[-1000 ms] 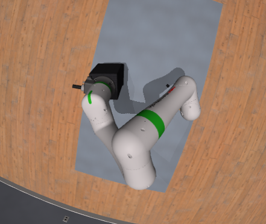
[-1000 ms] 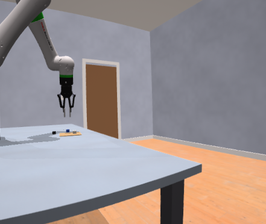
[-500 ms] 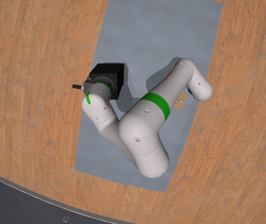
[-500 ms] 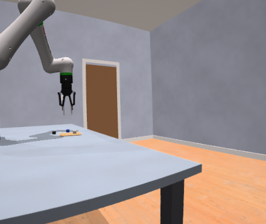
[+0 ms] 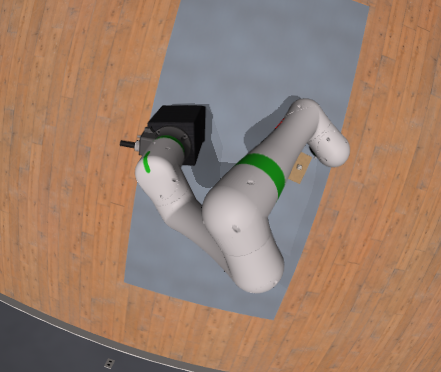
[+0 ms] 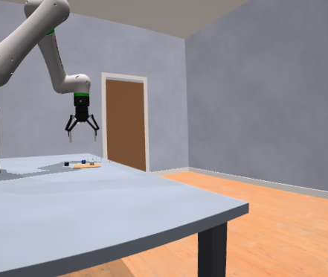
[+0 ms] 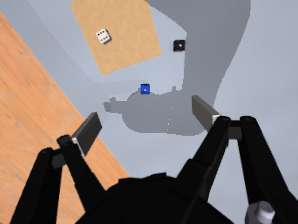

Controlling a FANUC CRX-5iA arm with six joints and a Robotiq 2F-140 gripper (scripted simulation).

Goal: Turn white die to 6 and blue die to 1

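In the wrist view the tan mat [image 7: 115, 35] lies on the grey table top. The white die [image 7: 103, 36] sits on the mat with several dark pips on its upper face. The blue die [image 7: 145, 89] lies on the table just off the mat's near corner, with what looks like a single light pip on top. The black die [image 7: 179, 45] lies on the table beside the mat. My gripper [image 7: 144, 112] hangs high above the dice, wide open and empty. The side view shows the gripper [image 6: 82, 139] well above the mat [image 6: 87, 166].
The robot's black base [image 5: 179, 130] stands on the grey table, and its white arm [image 5: 252, 200] arches over the table and hides most of the mat [image 5: 303, 167] from above. The table's edge and the wooden floor [image 7: 30, 100] lie close to the mat.
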